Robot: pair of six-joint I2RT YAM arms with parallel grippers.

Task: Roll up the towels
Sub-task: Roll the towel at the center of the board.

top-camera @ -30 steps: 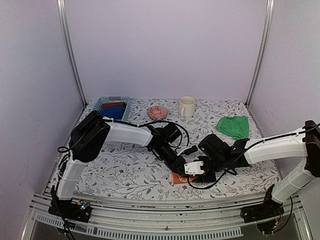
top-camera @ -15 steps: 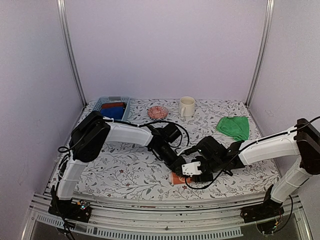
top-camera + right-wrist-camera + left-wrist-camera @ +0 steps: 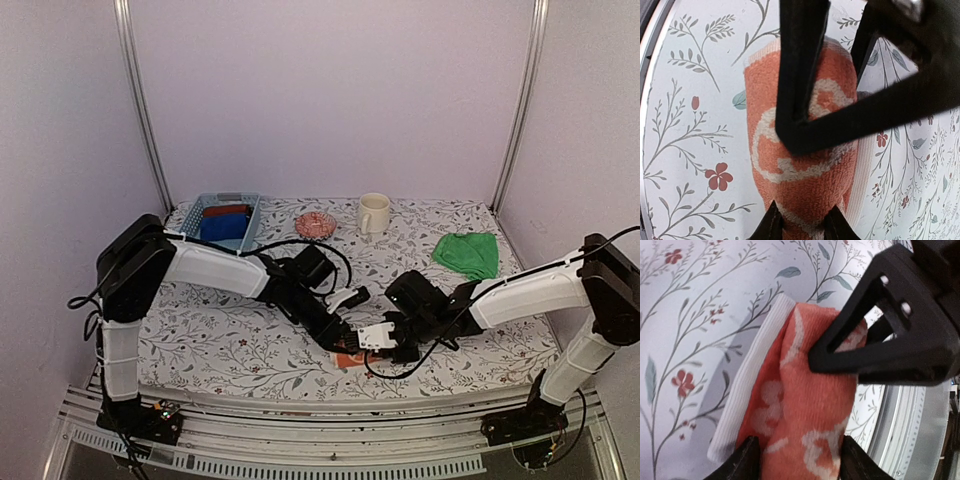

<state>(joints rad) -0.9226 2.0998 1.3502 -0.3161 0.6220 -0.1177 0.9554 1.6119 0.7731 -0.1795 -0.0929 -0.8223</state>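
A rolled orange towel (image 3: 350, 359) with white prints lies near the table's front edge, pale edging along one side (image 3: 747, 390). My left gripper (image 3: 342, 343) stands open, a finger on each side of the roll (image 3: 797, 460), neither squeezing it. My right gripper (image 3: 377, 345) comes from the other end and is shut on the roll (image 3: 804, 222), pinching it narrow. Each wrist view shows the other gripper's black fingers lying across the roll (image 3: 890, 340). A green towel (image 3: 467, 253) lies crumpled at the back right, away from both grippers.
A blue basket (image 3: 225, 204) holding blue and dark red rolls stands at the back left. A pink round object (image 3: 316, 224) and a cream mug (image 3: 373, 212) sit at the back middle. The table's front rail (image 3: 910, 430) runs just beyond the roll.
The left gripper's jaws have widened off the roll and its arm has swung to the left. The right gripper has moved in and closed on the roll's end.
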